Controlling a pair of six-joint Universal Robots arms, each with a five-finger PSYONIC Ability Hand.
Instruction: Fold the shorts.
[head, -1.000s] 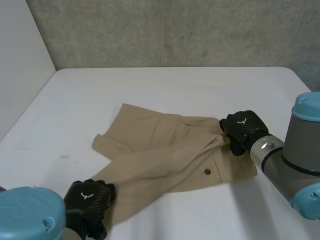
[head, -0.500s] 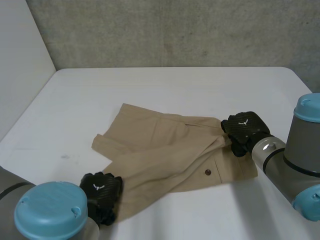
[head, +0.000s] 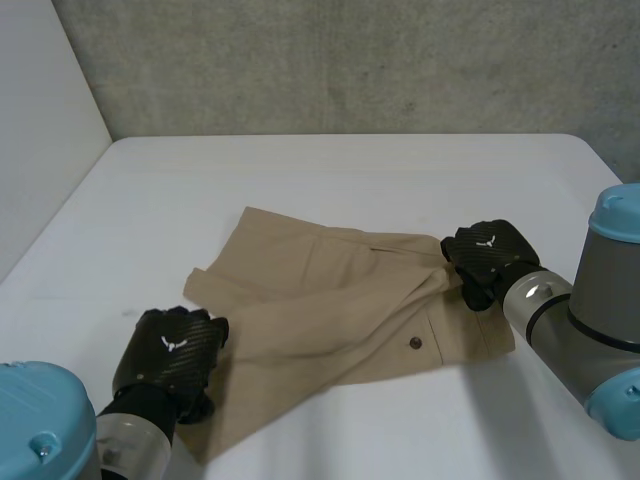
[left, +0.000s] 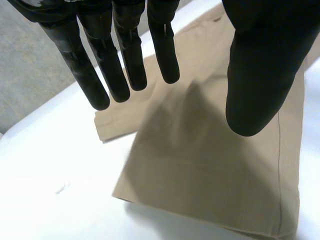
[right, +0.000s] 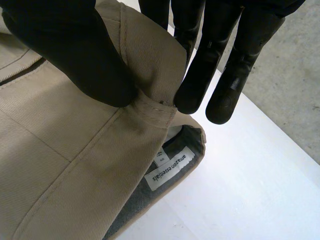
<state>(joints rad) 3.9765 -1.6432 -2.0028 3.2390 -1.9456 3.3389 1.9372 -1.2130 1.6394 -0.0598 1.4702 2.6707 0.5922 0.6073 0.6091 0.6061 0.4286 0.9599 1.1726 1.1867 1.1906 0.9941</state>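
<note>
Change vs. a sec ago: the left hand (head: 170, 348) has lifted a little and moved slightly in from the table's (head: 330, 170) front edge. It now sits over the hem end of the near leg, which points at the front-left corner. Its wrist view shows the fingers (left: 122, 65) straight and spread w/ the thumb apart, hovering above the hem (left: 200, 222) and holding nothing.

The right hand (head: 485, 255) hasn't moved. It's parked at the shorts' (head: 330, 310) waist end, nearer the right edge, w/ the waistband (right: 150, 65) pinched btwn thumb and fingertips. The near leg's hem end has shifted a little toward the front-left; the shorts lie mid-table.

Meaning for the task: the waist is anchored and the left hand is prob lining up a grab on the leg hem. The fold proper looks not yet done, so I'd call it early-to-mid stage.

Materials:
- Tan cotton-type twill w/ a fine diagonal weave; matte, fairly stiff, holds creases.
- One leg lies diagonally over the other, so the outline is a skewed, overlapping shape, not a tidy rectangle.
- The hem is stitched, flat and straight.
- The waistband is thicker and doubled, w/ a grey lining and a white label (right: 170, 168) inside.
- There's a small dark button (head: 414, 343) on the top layer near the waist.
- The table is smooth, white and hard, so the cloth should slide easily.
</note>
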